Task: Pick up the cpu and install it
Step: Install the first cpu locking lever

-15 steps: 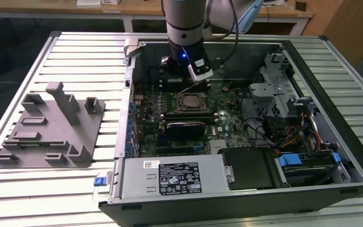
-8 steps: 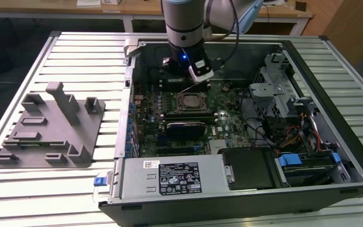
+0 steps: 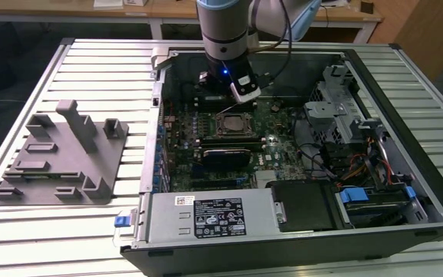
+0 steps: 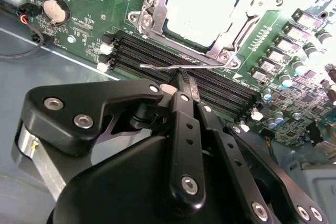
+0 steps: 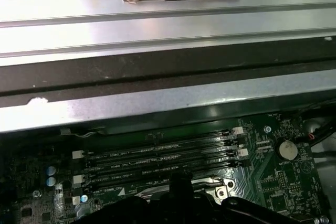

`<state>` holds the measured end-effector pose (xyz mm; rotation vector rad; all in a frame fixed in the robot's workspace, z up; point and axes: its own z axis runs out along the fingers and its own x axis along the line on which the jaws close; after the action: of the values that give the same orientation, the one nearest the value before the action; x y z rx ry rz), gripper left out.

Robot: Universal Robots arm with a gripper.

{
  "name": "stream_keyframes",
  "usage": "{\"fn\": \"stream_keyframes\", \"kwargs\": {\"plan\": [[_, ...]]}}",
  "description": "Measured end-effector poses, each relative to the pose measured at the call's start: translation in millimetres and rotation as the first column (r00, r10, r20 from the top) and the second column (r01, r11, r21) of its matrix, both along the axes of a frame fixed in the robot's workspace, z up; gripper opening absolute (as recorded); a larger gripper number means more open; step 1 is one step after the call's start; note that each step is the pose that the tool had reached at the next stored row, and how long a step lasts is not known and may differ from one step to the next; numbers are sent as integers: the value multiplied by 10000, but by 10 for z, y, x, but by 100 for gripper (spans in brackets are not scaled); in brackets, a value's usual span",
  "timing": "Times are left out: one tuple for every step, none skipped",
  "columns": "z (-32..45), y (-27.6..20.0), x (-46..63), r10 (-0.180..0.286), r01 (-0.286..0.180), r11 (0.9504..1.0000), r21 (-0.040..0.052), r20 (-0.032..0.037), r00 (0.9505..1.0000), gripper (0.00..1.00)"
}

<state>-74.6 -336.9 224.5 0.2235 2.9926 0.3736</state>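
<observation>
The computer case (image 3: pixel 299 231) is lying open on the table (image 3: pixel 90 63). The cpu (image 4: pixel 202 9) is already sitting in its socket. The end effector (image 4: pixel 181 85), fingers closed together, is meeting the thin retention lever (image 4: pixel 157 67); steady pressure is advisable.

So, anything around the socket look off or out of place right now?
Nothing looks damaged. The cpu lies flat and square in the socket frame. The thin metal lever stands out beside the memory slots, right at the tip of the hand.
</observation>
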Motion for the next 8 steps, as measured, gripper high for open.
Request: {"fn": "stream_keyframes", "kwargs": {"plan": [[-4, -3, -1, -27, 27, 10000, -3, -1, 10000, 11], [-9, -5, -1, -79, 79, 10000, -3, -2, 10000, 11], [-12, -6, 0, -124, 124, 9999, -4, -2, 9999, 11], [-12, -6, 0, -135, 135, 9999, -4, -4, 9999, 11], [-12, -6, 0, -136, 136, 9999, -5, -4, 9999, 11], [-12, -6, 0, -138, 138, 9999, -5, -3, 9999, 11], [-14, -6, 0, -139, 139, 9999, -2, 1, 9999, 11], [-19, -6, 0, -139, 139, 9999, 2, 16, 9999, 11]]}}
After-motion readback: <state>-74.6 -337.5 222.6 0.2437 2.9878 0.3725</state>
